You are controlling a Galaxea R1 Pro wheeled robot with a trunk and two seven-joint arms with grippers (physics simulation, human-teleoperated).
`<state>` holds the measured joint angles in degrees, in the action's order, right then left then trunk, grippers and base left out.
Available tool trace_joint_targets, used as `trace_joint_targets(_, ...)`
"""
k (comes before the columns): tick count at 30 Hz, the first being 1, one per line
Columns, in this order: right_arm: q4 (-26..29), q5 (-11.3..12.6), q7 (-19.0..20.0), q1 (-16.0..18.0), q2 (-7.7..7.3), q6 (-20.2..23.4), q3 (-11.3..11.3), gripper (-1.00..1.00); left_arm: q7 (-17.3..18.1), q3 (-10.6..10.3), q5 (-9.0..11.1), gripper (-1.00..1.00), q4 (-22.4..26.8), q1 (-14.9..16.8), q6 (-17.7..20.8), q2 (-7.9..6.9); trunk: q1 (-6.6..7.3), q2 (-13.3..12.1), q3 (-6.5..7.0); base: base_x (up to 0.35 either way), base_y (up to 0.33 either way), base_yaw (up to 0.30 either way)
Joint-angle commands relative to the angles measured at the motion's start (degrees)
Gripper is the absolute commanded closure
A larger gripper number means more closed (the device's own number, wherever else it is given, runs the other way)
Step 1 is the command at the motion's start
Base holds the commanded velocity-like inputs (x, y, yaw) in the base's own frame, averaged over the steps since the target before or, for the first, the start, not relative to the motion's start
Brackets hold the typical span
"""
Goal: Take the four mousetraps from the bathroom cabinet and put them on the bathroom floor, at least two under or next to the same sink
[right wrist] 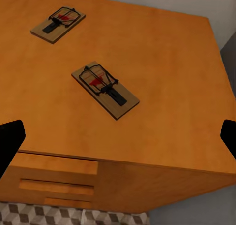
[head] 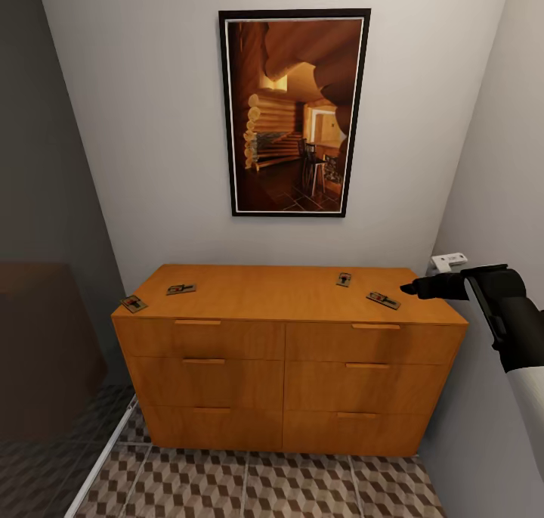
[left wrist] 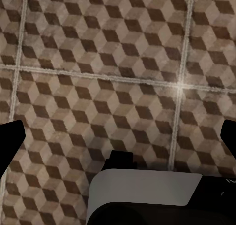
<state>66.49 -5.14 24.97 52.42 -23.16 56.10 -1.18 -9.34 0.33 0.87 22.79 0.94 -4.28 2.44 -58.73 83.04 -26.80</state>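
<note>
right claw (head: 409, 288) wide, empty, near nearest mousetrap (head: 383, 300) on cabinet (head: 291, 352); reach step; next: lower, close.

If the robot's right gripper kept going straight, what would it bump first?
Probably the nearest tan wooden mousetrap, lying flat on the orange-brown wooden cabinet; the right gripper points at it with fingers wide apart.

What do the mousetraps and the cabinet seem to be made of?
Mousetraps: apparently pale matte wood boards, tan and flat, carrying dark bars that look like metal, plus a red mark. Cabinet: seemingly orange-brown wood or veneer with a smooth satin finish and faint grain; which one is unclear.
</note>
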Motion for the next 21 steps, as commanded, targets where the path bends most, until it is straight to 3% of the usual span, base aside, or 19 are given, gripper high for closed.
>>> trace_joint_targets(1, 0.05, -0.55, 0.43, 0.05, -0.05, 0.15, -0.1, -1.0, -0.15, 0.02, 0.09, -1.0, -0.03, 0.03, -0.19, 0.02, 0.0, 0.03, -0.06, 0.0, 0.0, 0.0)
trace_joint_targets(15, 0.05, -0.57, 0.87, 0.05, -0.09, 0.13, 0.07, -1.0, -0.15, 0.02, 0.09, -1.0, -0.03, 0.03, -0.2, 0.02, 0.0, 0.03, -0.06, 0.048, -0.053, 0.0)
trace_joint_targets(21, 0.05, -0.57, 3.65, 0.05, -0.62, 0.04, 0.12, -1.0, -0.15, 0.02, 0.09, -1.0, -0.03, 0.03, -0.2, 0.02, 0.0, 0.03, -0.06, 0.084, -0.111, 0.0)
